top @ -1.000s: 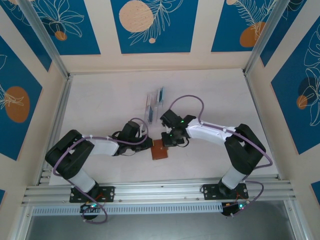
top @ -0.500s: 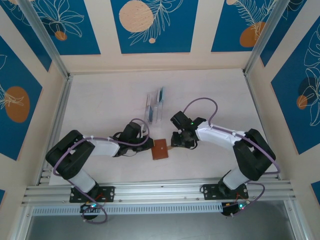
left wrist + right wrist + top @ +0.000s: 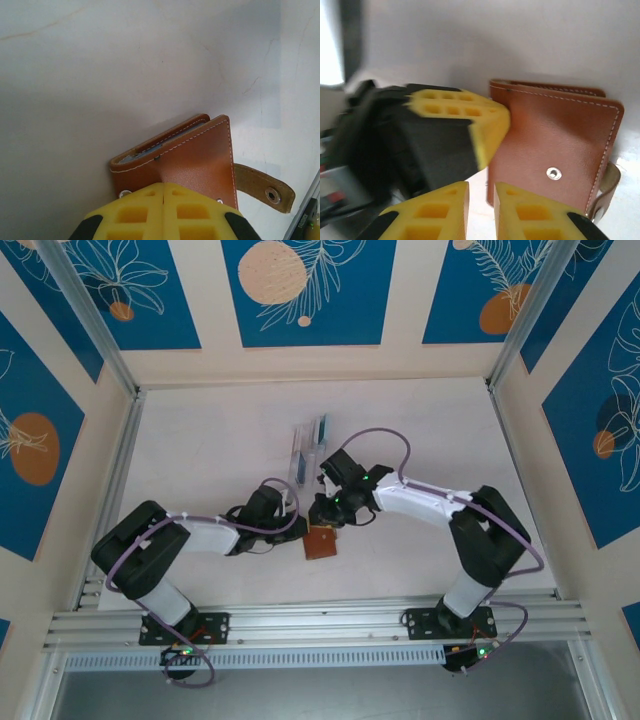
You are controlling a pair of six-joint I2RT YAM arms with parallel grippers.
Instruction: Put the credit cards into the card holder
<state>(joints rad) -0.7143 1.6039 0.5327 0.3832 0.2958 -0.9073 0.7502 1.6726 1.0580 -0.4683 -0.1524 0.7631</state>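
The card holder (image 3: 322, 543) is a brown leather wallet lying folded on the white table, its snap tab (image 3: 265, 186) sticking out to one side. My left gripper (image 3: 300, 528) is shut, and its yellow fingertips (image 3: 164, 185) rest on the wallet's cover (image 3: 200, 150). My right gripper (image 3: 322, 512) hovers at the wallet's far corner. Its fingers (image 3: 481, 189) stand a narrow gap apart with only table between them, beside the wallet's edge (image 3: 555, 135). The left arm's fingers (image 3: 455, 107) sit just ahead of them. Credit cards (image 3: 321, 430) in blue and teal stand in a rack farther back.
A clear plastic slotted rack (image 3: 303, 458) stands just beyond both grippers at the table's middle. An aluminium rail (image 3: 320, 618) runs along the near edge, and metal frame posts (image 3: 115, 470) line the sides.
The right gripper drew off to the right of the wallet with its jaws wider, then came back left to the wallet's far corner with the gap narrowed. The left gripper stayed put.
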